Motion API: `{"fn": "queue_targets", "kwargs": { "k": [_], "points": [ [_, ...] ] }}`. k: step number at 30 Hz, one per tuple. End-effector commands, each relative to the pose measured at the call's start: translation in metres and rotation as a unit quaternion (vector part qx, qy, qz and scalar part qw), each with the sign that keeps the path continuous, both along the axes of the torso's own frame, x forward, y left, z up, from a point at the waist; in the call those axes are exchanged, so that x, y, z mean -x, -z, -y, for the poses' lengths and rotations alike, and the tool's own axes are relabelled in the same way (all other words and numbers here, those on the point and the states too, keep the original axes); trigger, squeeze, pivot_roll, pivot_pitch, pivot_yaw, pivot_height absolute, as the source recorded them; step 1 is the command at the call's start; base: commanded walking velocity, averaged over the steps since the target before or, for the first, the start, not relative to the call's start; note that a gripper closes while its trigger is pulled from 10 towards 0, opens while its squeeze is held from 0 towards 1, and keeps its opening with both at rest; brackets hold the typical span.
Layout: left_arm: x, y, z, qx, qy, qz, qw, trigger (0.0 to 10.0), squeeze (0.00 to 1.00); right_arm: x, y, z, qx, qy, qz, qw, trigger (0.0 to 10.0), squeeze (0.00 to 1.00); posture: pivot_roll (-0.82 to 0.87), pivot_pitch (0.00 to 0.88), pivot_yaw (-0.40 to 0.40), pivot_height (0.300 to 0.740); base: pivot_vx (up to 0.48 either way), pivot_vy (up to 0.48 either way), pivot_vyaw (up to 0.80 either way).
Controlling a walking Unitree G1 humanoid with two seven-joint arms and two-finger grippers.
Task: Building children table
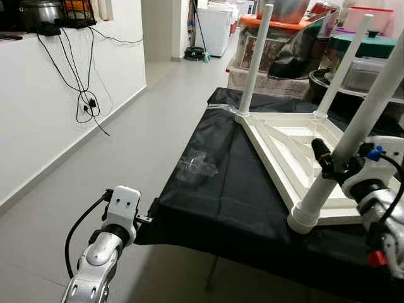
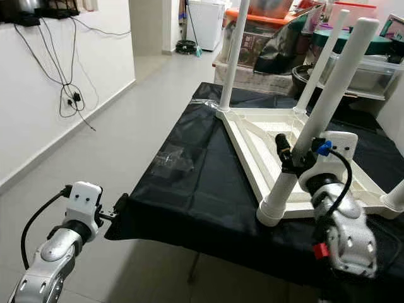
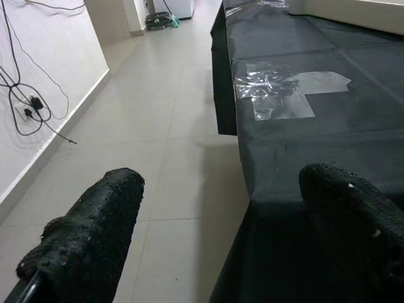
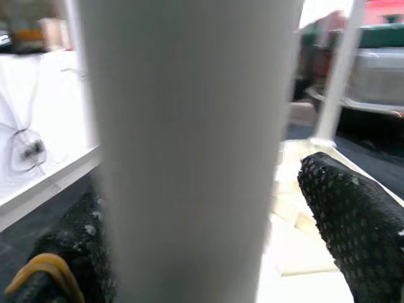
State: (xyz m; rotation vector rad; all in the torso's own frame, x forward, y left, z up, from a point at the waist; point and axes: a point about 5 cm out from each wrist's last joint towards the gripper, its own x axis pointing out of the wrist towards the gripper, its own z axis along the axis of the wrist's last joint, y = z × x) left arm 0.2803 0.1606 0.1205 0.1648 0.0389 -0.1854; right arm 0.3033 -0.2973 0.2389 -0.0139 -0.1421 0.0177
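The white plastic children's table (image 2: 297, 167) lies upside down on the black cloth-covered workbench (image 2: 208, 189), presumably so the legs can go in from above. The right gripper (image 2: 295, 156) has its jaws around the near smooth round white tube leg (image 2: 319, 110), likely seating it. The left gripper (image 3: 214, 240) hangs wide open off the bench edge, near strips of clear tape stuck to the cloth.

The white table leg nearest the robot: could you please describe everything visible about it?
The white table leg is a smooth, plastic-looking round tube with a wider collar at its base. It stands tilted in the near corner of the upturned white tabletop, which lies on the black cloth. The right gripper has its black fingers around its lower part.
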Motion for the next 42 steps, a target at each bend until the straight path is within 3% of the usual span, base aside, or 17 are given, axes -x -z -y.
{"fn": "queue_targets", "kwargs": {
  "k": [1, 6, 7, 12, 15, 31, 32, 34, 35, 42],
  "points": [
    [-0.001, 0.002, 0.003, 0.001, 0.008, -0.002, 1.0, 10.0, 0.0, -0.002, -0.002, 0.003, -0.004, -0.029, 0.007, 1.0, 10.0, 1.0, 0.09, 0.0, -0.087, 0.74, 0.0, 0.0, 0.0],
    [-0.001, 0.003, 0.003, 0.0, 0.008, -0.004, 1.0, 10.0, 0.0, -0.009, -0.005, 0.012, 0.021, -0.042, -0.004, 0.999, 10.0, 1.0, 0.09, 0.0, -0.093, 0.74, 0.0, 0.0, 0.0],
    [0.0, 0.003, 0.003, 0.0, 0.007, -0.005, 1.0, 10.0, 0.0, -0.014, -0.006, 0.017, 0.036, -0.047, -0.013, 0.998, 10.0, 0.0, 0.1, 0.0, -0.097, 0.74, 0.0, 0.0, 0.0],
    [0.0, 0.004, 0.003, 0.0, 0.006, -0.005, 1.0, 10.0, 0.0, -0.016, -0.006, 0.017, 0.038, -0.066, -0.02, 0.997, 10.0, 0.0, 0.1, 0.0, -0.1, 0.74, 0.0, 0.0, 0.0],
    [0.001, 0.004, 0.002, -0.002, 0.006, -0.006, 1.0, 10.0, 0.0, -0.019, -0.006, 0.012, 0.031, -0.137, -0.031, 0.99, 10.0, 0.0, 0.1, 0.0, -0.1, 0.74, 0.0, 0.0, 0.0],
    [0.003, 0.005, 0.001, -0.005, 0.011, -0.01, 1.0, 10.0, 0.0, -0.026, -0.004, 0.021, 0.042, -0.194, -0.037, 0.979, 10.0, 0.0, 0.1, 0.0, -0.096, 0.74, 0.0, 0.0, 0.0],
    [0.003, 0.005, 0.001, -0.005, 0.012, -0.009, 1.0, 10.0, 0.0, -0.027, -0.004, 0.022, 0.044, -0.195, -0.036, 0.979, 5.5, 0.0, 0.11, 0.0, -0.098, 0.74, 0.0, 0.0, 0.0],
    [0.003, 0.005, 0.002, -0.006, 0.012, -0.009, 1.0, 10.0, 0.0, -0.029, -0.005, 0.024, 0.047, -0.194, -0.032, 0.979, 3.0, 0.0, 0.11, 0.0, -0.101, 0.74, 0.0, 0.0, 0.0],
    [0.003, 0.005, 0.002, -0.006, 0.011, -0.009, 1.0, 10.0, 0.0, -0.03, -0.005, 0.025, 0.048, -0.195, -0.03, 0.979, 0.0, 0.0, 0.11, 0.0, -0.102, 0.74, 0.0, 0.0, 0.0],
    [0.004, 0.005, 0.001, -0.006, 0.01, -0.009, 1.0, 10.0, 0.0, -0.031, -0.002, 0.026, 0.052, -0.204, -0.03, 0.977, 0.0, 0.0, 0.11, 0.0, -0.106, 0.74, 0.0, 0.0, 0.0]
  ]
}}
